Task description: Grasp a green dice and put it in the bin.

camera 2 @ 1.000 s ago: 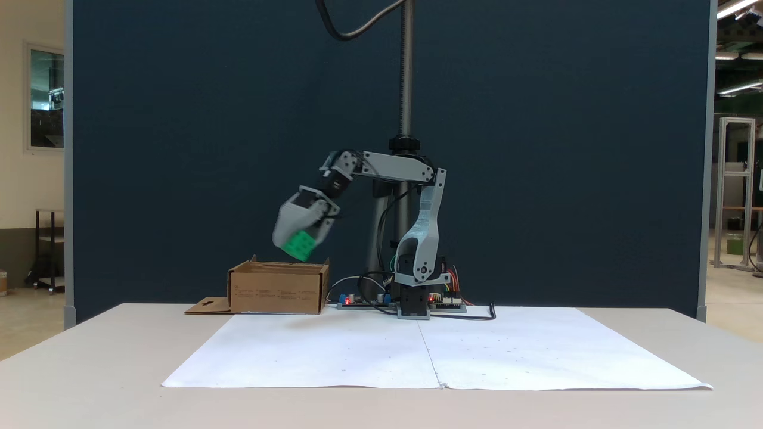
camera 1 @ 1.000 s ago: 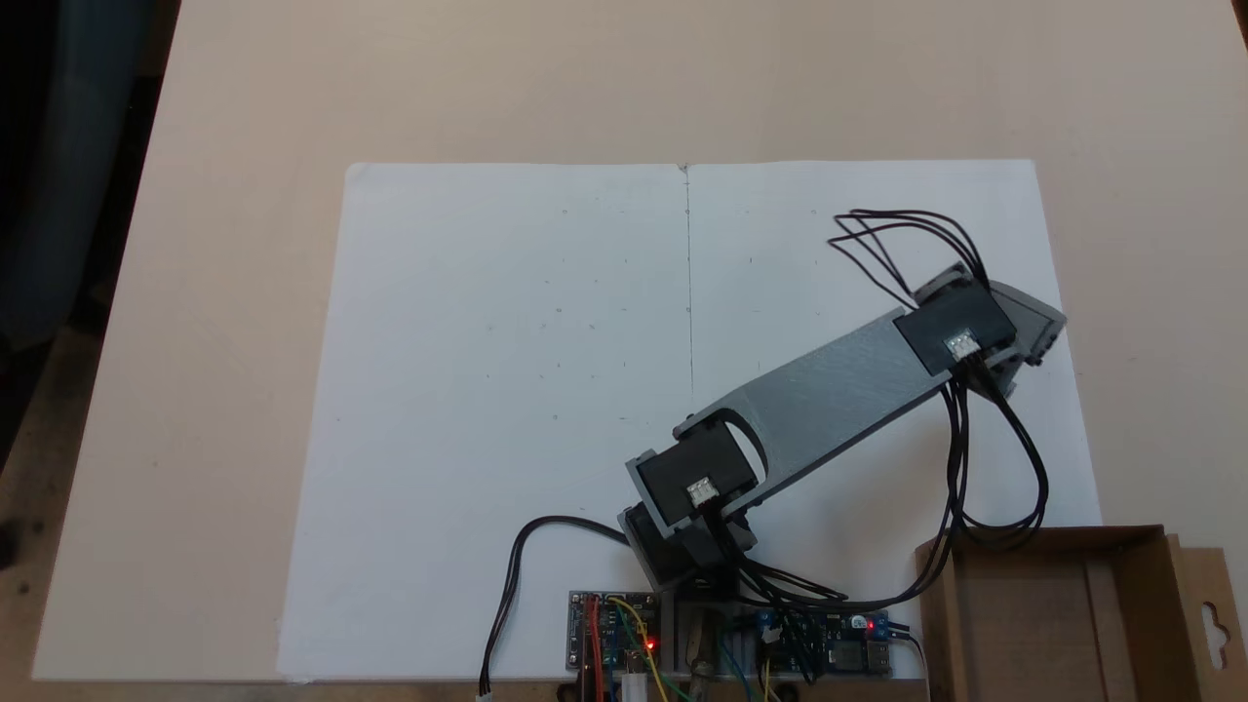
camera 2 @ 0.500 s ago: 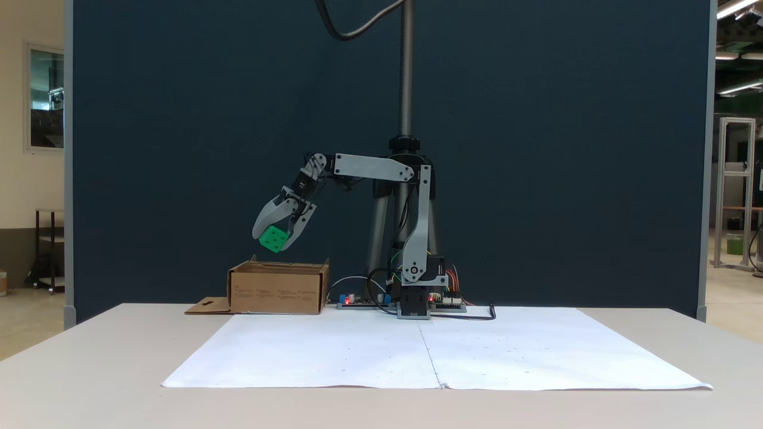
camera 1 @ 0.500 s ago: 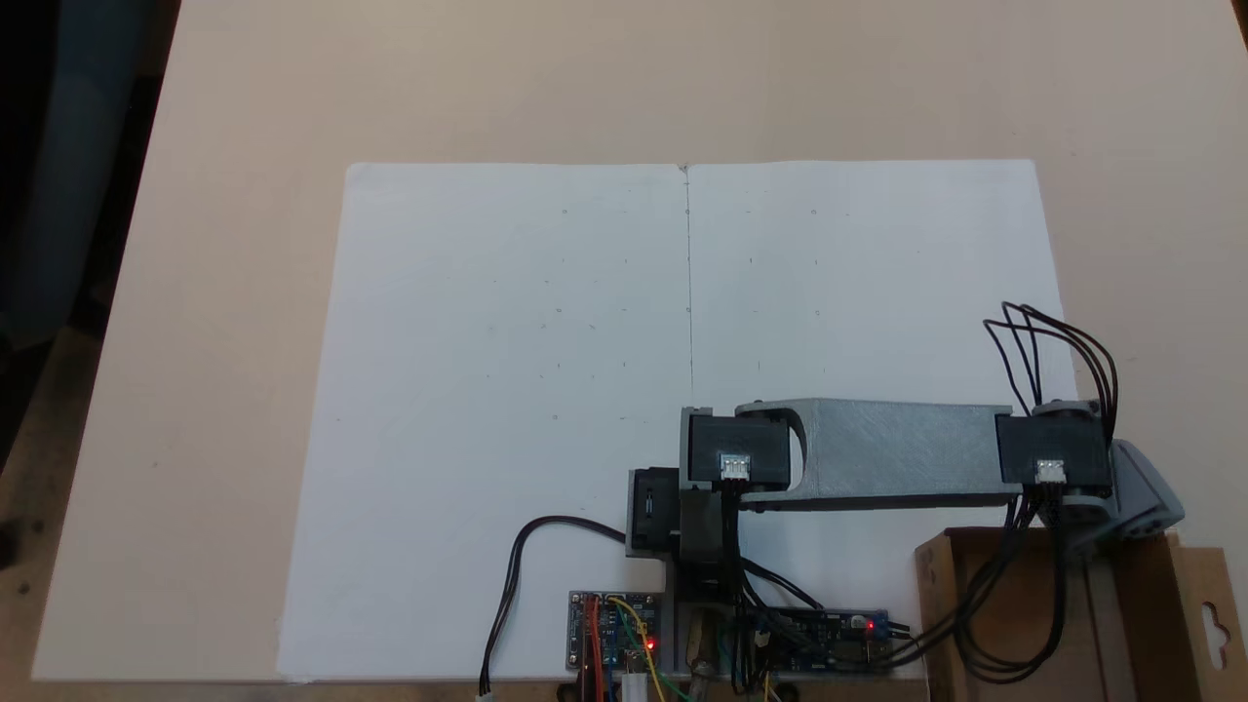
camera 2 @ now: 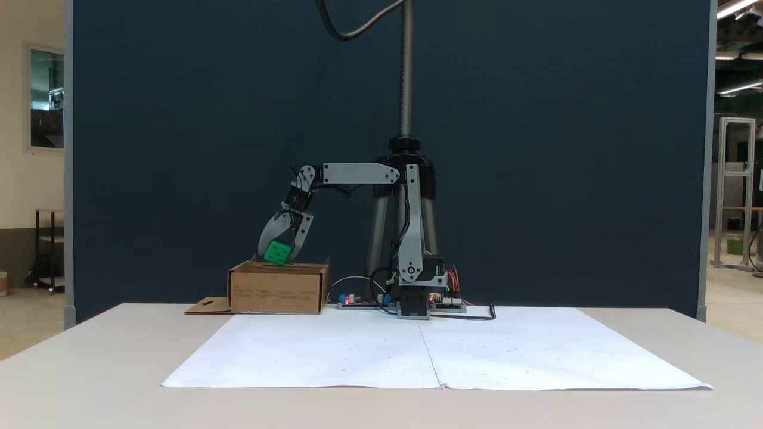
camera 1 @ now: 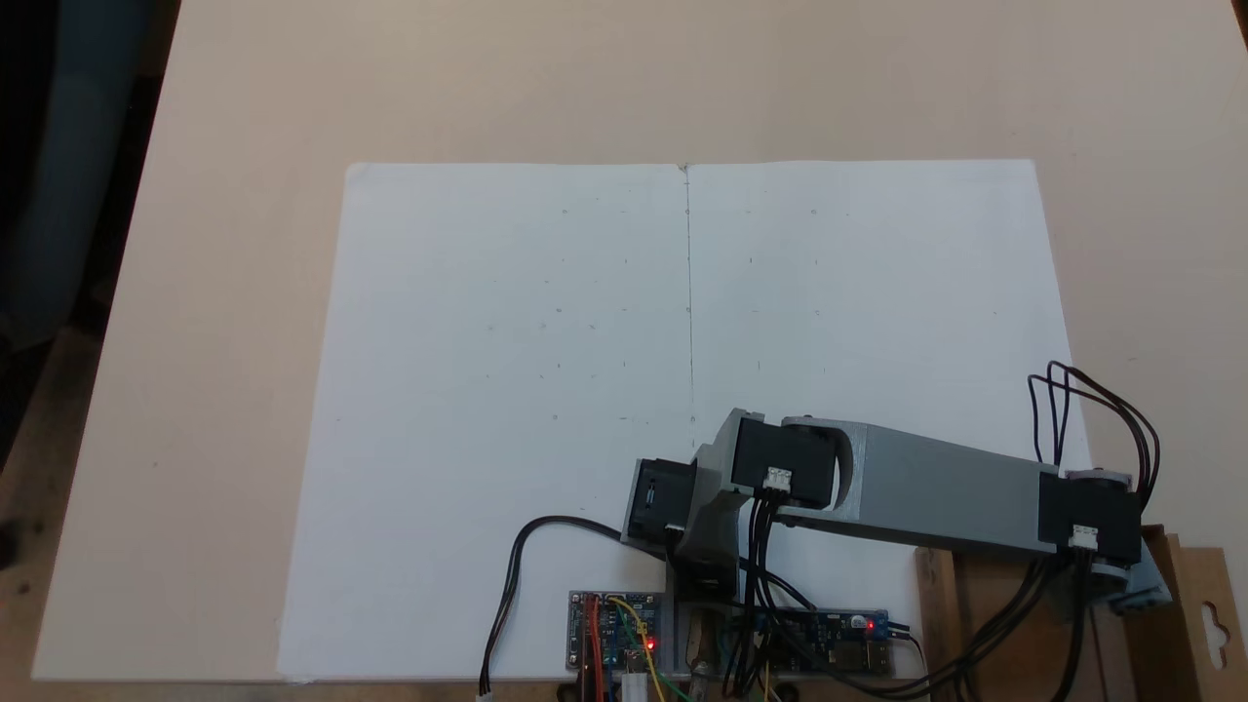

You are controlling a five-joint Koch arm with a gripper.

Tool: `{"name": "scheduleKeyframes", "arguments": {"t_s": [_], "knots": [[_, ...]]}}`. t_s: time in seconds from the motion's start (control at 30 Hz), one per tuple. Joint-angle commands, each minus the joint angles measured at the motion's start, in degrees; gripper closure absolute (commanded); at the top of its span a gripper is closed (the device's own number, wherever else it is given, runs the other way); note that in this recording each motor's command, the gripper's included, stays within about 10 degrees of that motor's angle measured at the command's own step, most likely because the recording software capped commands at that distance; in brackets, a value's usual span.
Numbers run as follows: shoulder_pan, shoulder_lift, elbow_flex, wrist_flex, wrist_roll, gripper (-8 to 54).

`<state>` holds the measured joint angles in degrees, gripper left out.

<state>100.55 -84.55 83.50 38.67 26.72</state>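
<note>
dark blue backdrop, pale counter (camera 2: 89, 357) under white paper (camera 2: 429, 351). green dice (camera 2: 276, 252) sits between my jaws, tool (camera 2: 278, 257) clamped on it, pips facing the side camera. dice hangs just above the bin's (camera 2: 277, 289) top rim, inside its footprint as far as the side view tells. in the top view my forearm (camera 1: 936, 492) reaches over the bin (camera 1: 941, 595); dice hidden there. the relation that matters: bin floor lies straight below the dice, so releasing should drop it in. small risk of a bounce off the low wall.
</note>
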Motion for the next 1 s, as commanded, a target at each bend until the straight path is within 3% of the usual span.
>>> {"name": "scheduleKeyframes", "arguments": {"t_s": [0.0,0.2,0.3,0.37,0.73,0.97], "knots": [[1.0,-0.1,-2.5,1.4,-0.5,33.9],[0.8,0.8,-2.4,1.8,-0.6,33.8],[0.8,1.4,-2.4,1.8,-0.6,12.7],[0.8,1.6,-2.4,1.7,-0.6,8.5],[-0.8,1.2,-5.7,-3.3,-1.4,7.9],[-4.4,-1.5,-15.2,-2.5,-15.3,8.1]]}}
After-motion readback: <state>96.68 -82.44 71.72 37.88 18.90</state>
